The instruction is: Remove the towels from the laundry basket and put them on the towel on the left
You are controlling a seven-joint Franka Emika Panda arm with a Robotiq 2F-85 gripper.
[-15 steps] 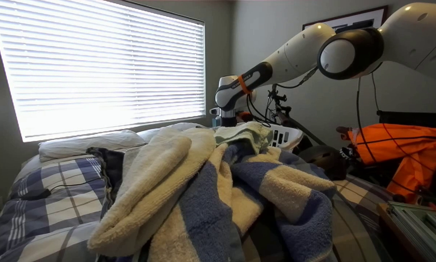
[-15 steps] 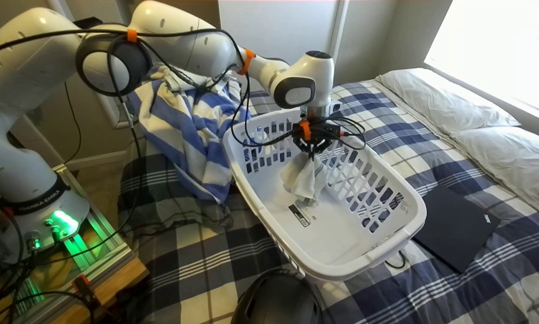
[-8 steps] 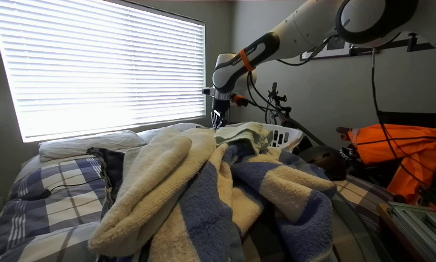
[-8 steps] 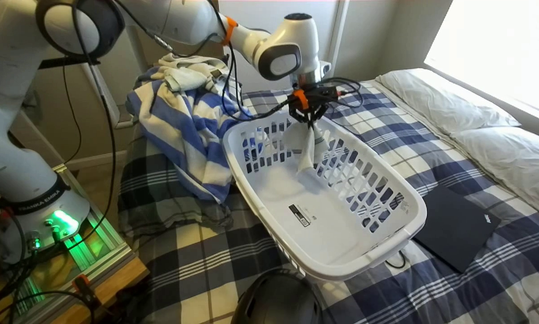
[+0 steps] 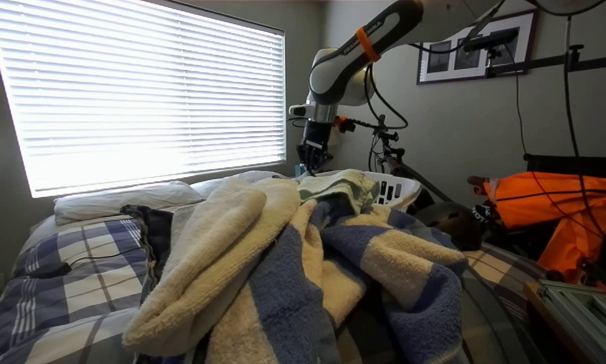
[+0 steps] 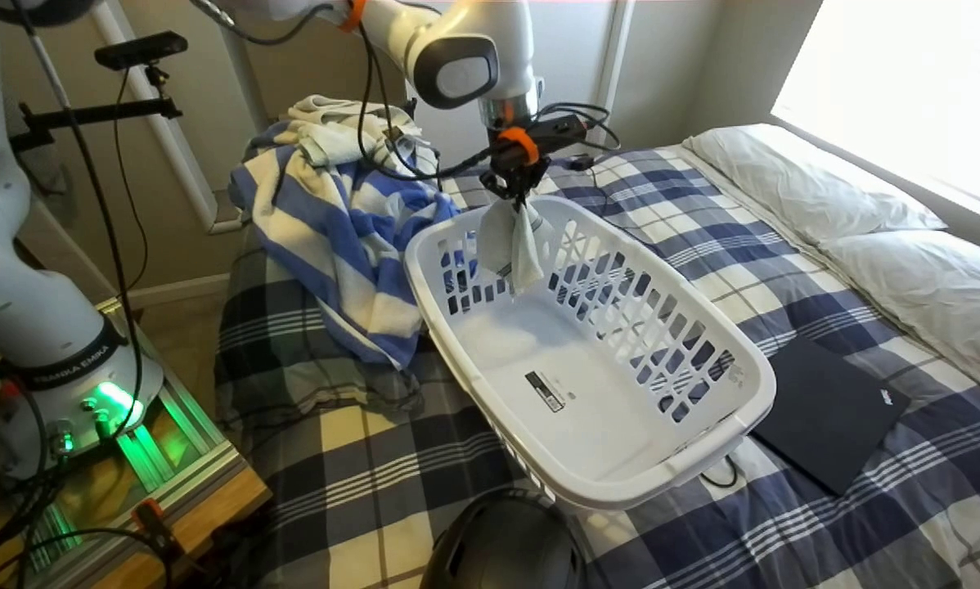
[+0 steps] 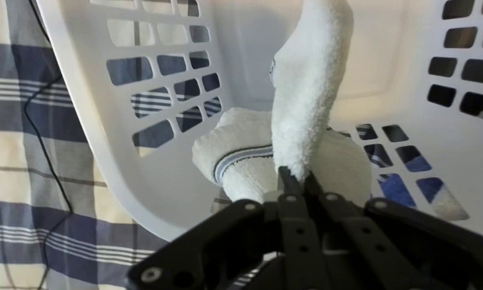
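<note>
A robot's pincer [image 6: 520, 202] grips a white towel [image 6: 510, 249] near the top center of the frame in an exterior view, the cloth hanging over the upper-left end of a white laundry basket [image 6: 604, 409]. A blue-and-white striped towel [image 6: 359, 245], the likely drop point, lies bunched at upper left, just beside the basket. The cloth's lower end may dip below the rim [image 6: 621, 492]; should it be swung left without more height, it could catch there and drag the basket along.

In an exterior view, the pincer hangs near the center of the frame, beyond the striped towel and a pale green towel [image 5: 341, 187] lying atop it, with a cream towel [image 5: 207, 263] sloping toward the lower left. The white towel is all but hidden here. A low approach would probably plow into the pale green towel and shove it aside; a release over the slope could let the load slide away.

In the wrist view, the pincer juts in from the bottom, its fingers [image 7: 288, 181] pressed together on a narrow fold near the middle of the frame. One flap [image 7: 306, 92] rises toward the top edge; a part with a blue band [image 7: 245, 155] hangs left of it. The bite looks slim, so a snag on the rim or a quick swing could pull the towel free. Whether the lowest corner clears the rim cannot be told.
</note>
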